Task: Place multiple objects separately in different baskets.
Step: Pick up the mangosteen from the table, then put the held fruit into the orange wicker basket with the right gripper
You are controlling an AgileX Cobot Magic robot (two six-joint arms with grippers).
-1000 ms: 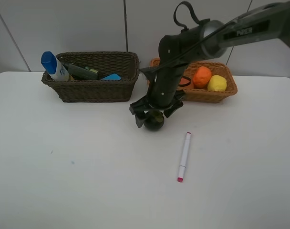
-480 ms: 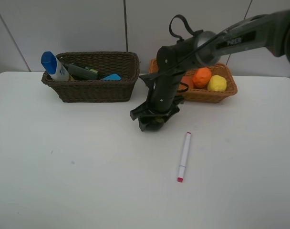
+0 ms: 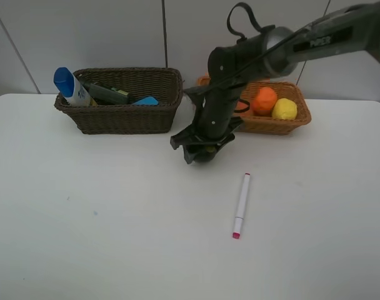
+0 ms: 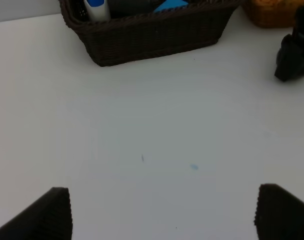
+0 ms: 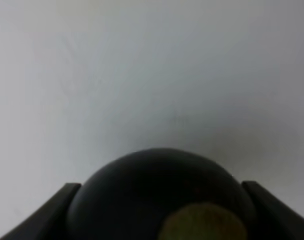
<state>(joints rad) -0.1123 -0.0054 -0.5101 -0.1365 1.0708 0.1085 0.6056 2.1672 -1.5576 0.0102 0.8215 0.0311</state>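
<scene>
My right gripper (image 3: 202, 150) is shut on the dark mangosteen (image 3: 206, 153), just in front of the gap between the two baskets. In the right wrist view the mangosteen (image 5: 157, 195) fills the space between both fingers. The white pink-tipped marker (image 3: 241, 205) lies on the table nearer the front. The dark brown basket (image 3: 124, 119) holds the white bottle with blue cap (image 3: 70, 86) and a dark grey-green box bottle (image 3: 105, 94). An orange (image 3: 264, 100) and a lemon (image 3: 284, 109) sit in the light basket (image 3: 290, 124). My left gripper (image 4: 162, 215) is open over bare table.
The white table (image 3: 84, 219) stretches wide to the left and the front. The left wrist view shows the dark basket (image 4: 152, 35) ahead and the right gripper (image 4: 294, 60) off to one side. A tiled wall stands behind the baskets.
The right gripper dropped around the mangosteen, closed its fingers on it, then rose slightly. The left arm has not moved.
</scene>
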